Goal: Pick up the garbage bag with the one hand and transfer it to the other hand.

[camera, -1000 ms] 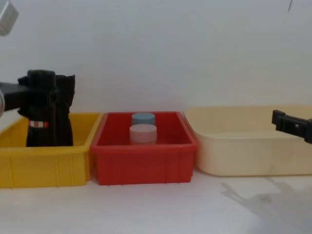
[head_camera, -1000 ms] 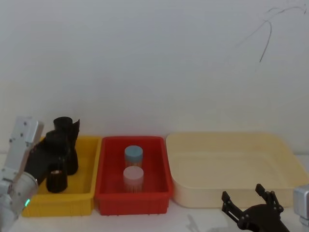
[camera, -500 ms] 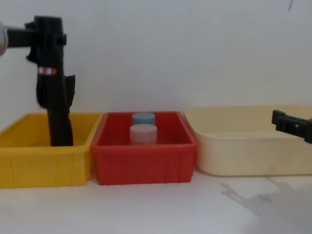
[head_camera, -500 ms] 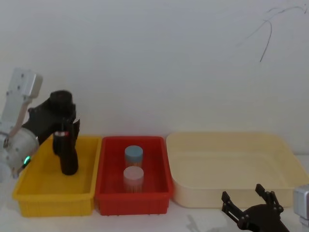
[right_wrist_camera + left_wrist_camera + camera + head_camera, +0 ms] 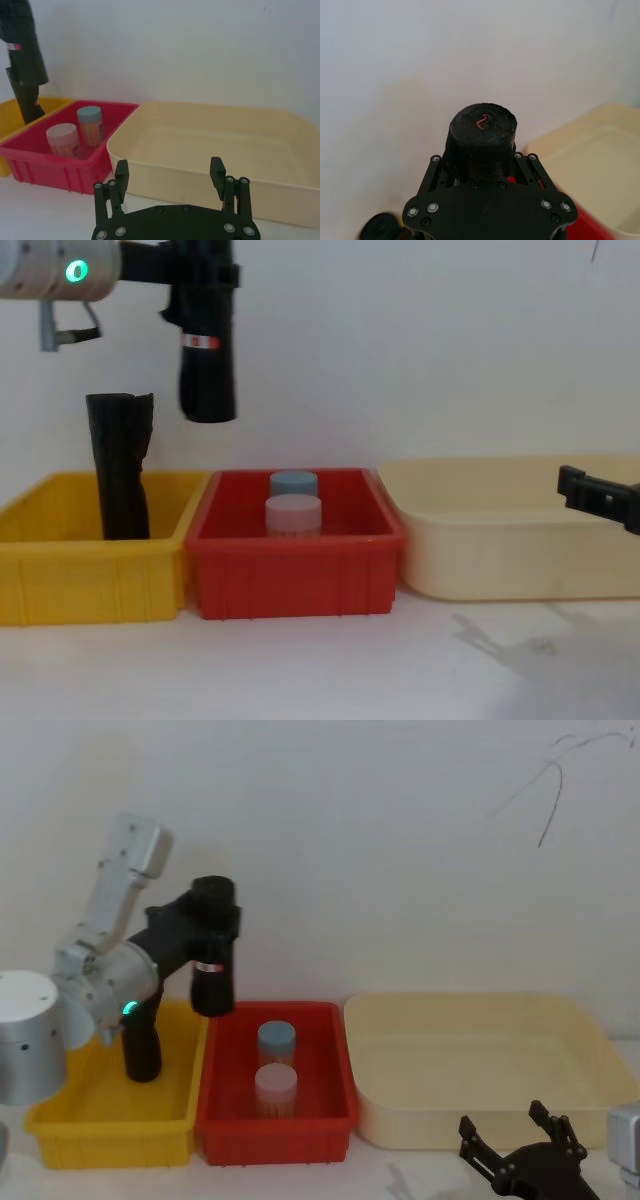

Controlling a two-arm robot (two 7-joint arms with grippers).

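Black plastic is what your left gripper (image 5: 200,282) has: its fingers are closed on the garbage bag (image 5: 207,370), one on either side of the roll's upper part. The red-and-white label band (image 5: 202,341) sits just below the grip, and the roll's lower end hangs free beneath it. In the left wrist view the bag (image 5: 482,140) fills the gap between the fingers (image 5: 436,161), and its round end pokes out past their tips.

You can see the bag upright and in the air, touching nothing but the gripper. It hangs high over the line where the yellow bin (image 5: 90,580) meets the red bin (image 5: 295,575). The taller black bundle (image 5: 118,465) stands apart from it in the yellow bin. Two jars sit in the red bin below, one blue-lidded (image 5: 277,1040) and one pink-lidded (image 5: 276,1085).

Your right gripper (image 5: 169,172) is low at the near edge of the cream tray (image 5: 480,1120), well apart from the bag. Its fingers are spread wide with nothing between them.
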